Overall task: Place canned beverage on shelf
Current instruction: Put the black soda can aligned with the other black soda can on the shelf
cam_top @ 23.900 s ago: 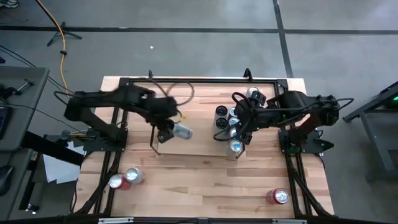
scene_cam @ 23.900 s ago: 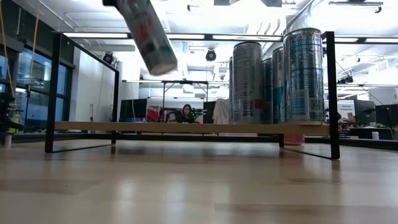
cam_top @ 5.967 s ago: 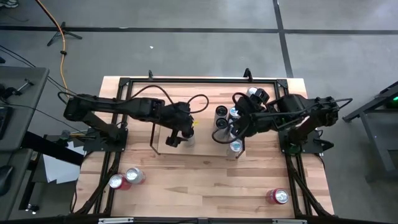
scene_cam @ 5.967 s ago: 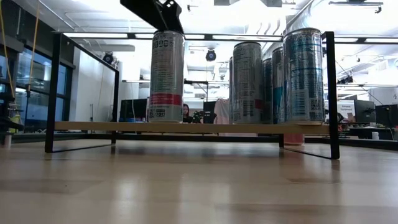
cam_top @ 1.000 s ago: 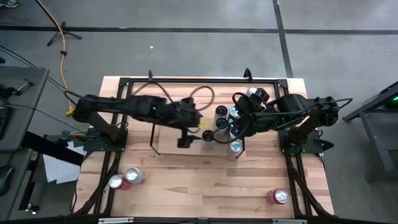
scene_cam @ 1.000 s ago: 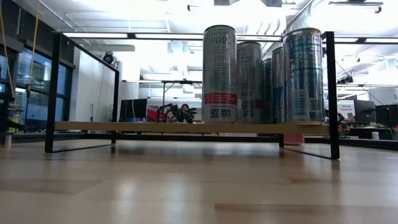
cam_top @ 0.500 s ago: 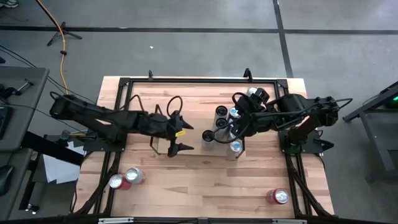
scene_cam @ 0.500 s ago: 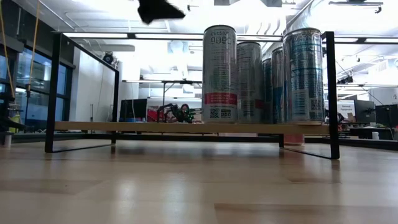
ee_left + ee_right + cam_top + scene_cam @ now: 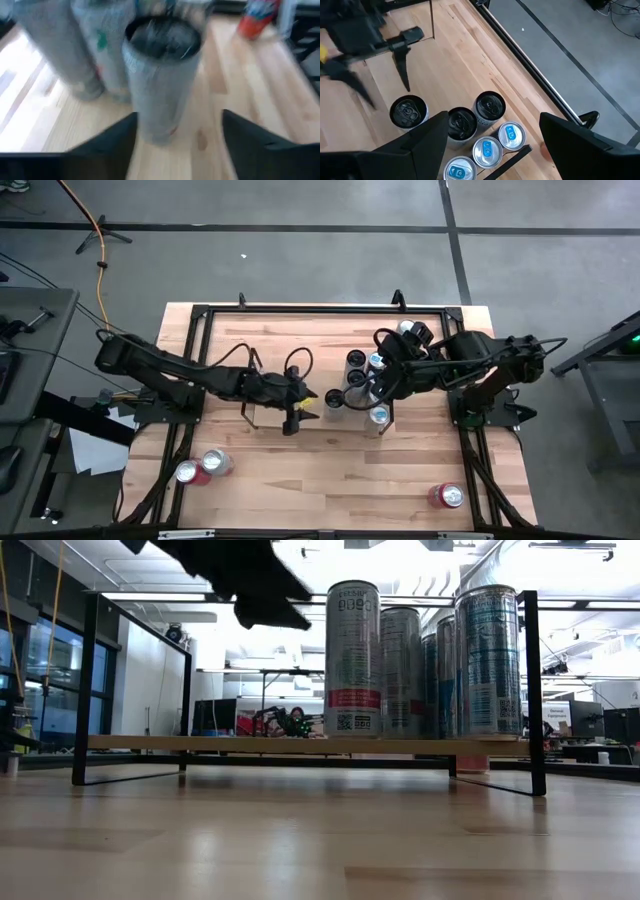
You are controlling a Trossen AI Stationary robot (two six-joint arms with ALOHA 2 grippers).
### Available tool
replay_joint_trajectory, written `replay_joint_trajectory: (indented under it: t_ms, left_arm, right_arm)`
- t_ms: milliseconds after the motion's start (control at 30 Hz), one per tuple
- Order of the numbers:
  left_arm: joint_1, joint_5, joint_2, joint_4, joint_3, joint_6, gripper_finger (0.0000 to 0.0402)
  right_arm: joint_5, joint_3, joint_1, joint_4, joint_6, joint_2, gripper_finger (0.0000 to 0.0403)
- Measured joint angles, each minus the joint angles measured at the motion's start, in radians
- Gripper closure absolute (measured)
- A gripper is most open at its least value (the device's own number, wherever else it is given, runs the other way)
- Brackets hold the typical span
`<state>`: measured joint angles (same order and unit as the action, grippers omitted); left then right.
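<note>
The newest can stands upright on the shelf, beside the cluster of cans. The left end effector hangs just beside it, fingers spread and empty. The right end effector hovers above the cluster, open, holding nothing.

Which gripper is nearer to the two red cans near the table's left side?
Left. The left gripper hovers over the shelf, up-right of the red cans; the right gripper is farther right.
</note>
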<state>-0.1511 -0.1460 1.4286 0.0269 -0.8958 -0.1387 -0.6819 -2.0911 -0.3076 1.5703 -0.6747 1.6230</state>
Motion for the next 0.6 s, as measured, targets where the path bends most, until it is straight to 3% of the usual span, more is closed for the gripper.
replay_joint_trajectory:
  t_ms: [133,200,600]
  left_arm:
    - [-0.001,-0.029,0.040,0.006,0.000,-0.041,0.0330]
    - [-0.001,-0.026,0.063,-0.013,0.001,-0.044,0.0382]
    - [0.000,-0.024,0.190,-0.072,0.001,-0.092,0.0401]
  right_arm:
    - [0.001,0.000,0.000,0.000,-0.007,0.000,0.0105]
    - [0.001,0.000,0.000,0.000,-0.008,0.000,0.0105]
    - [0.001,0.000,0.000,0.000,-0.018,0.000,0.0105]
